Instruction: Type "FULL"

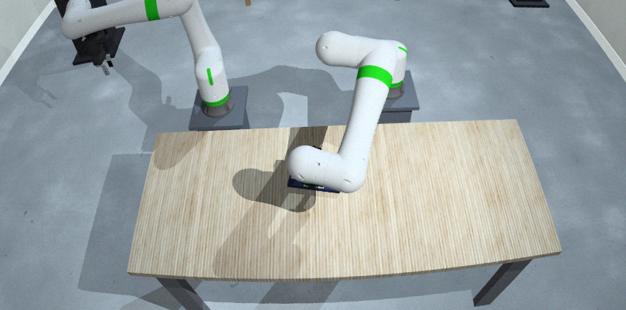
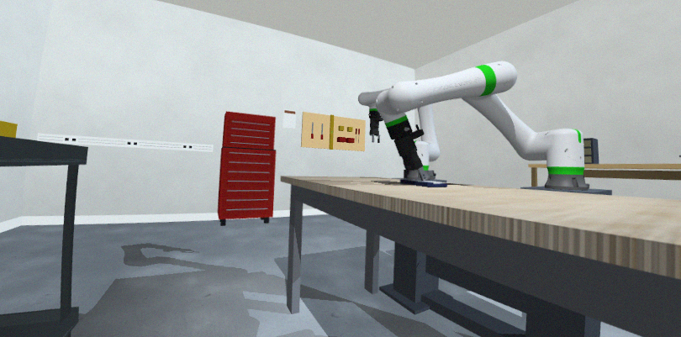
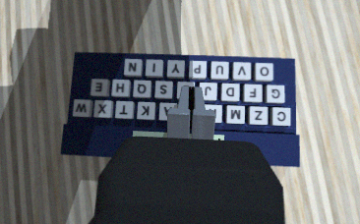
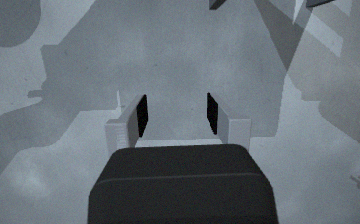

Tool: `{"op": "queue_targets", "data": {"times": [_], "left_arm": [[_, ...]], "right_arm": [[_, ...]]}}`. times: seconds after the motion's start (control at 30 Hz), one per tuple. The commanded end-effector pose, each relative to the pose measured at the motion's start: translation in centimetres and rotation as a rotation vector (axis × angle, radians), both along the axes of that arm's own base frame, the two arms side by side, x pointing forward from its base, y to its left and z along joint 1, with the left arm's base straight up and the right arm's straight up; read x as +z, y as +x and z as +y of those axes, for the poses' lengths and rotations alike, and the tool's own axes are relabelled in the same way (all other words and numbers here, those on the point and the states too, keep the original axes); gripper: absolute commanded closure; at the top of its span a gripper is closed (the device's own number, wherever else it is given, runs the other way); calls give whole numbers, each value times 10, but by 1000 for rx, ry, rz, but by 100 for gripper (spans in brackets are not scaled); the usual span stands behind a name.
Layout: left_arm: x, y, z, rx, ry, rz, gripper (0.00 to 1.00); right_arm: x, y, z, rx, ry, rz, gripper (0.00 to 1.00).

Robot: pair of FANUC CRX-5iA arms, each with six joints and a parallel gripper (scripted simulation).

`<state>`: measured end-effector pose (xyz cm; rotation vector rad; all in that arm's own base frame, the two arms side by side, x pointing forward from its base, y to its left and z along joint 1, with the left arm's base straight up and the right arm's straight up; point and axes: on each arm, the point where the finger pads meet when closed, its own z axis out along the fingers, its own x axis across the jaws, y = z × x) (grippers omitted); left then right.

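Observation:
The dark blue keyboard [image 1: 292, 183] [image 2: 435, 184] [image 3: 87, 143] lies on the table, mostly hidden by the left arm in the top view. In the left wrist view its letters appear upside down. The F key [image 3: 253, 92] is right of the fingers, and the U key [image 3: 219, 70] is above right of them. My left gripper [image 3: 191, 99] is shut and empty, over the keyboard's middle. It covers the key between S and J and keys between A and M; no L is readable. Contact cannot be told. My right gripper [image 1: 108, 67] [image 2: 375, 138] [image 4: 176, 106] is open, empty and away from the table.
A pale green display strip [image 3: 146, 134] on the keyboard is mostly hidden behind the left gripper's body; its text is unreadable. The wooden table [image 1: 437, 198] [image 2: 547, 206] extends around the keyboard. The right arm [image 1: 124, 11] stands beyond the table, turned away from it.

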<state>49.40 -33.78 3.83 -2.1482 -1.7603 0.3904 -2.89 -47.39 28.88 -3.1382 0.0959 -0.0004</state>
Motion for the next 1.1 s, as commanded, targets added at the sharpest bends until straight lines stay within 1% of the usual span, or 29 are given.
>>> {"op": "queue_targets", "data": {"times": [0.0, 0.9, 1.07], "left_arm": [[1, 0, -1, 0, -2, -2, 100], [-2, 0, -1, 0, -2, -2, 100], [4, 0, -1, 0, -2, -2, 100]], "right_arm": [[1, 0, 0, 0, -2, 0, 0], [1, 0, 0, 0, -2, 0, 0], [1, 0, 0, 0, -2, 0, 0]]}}
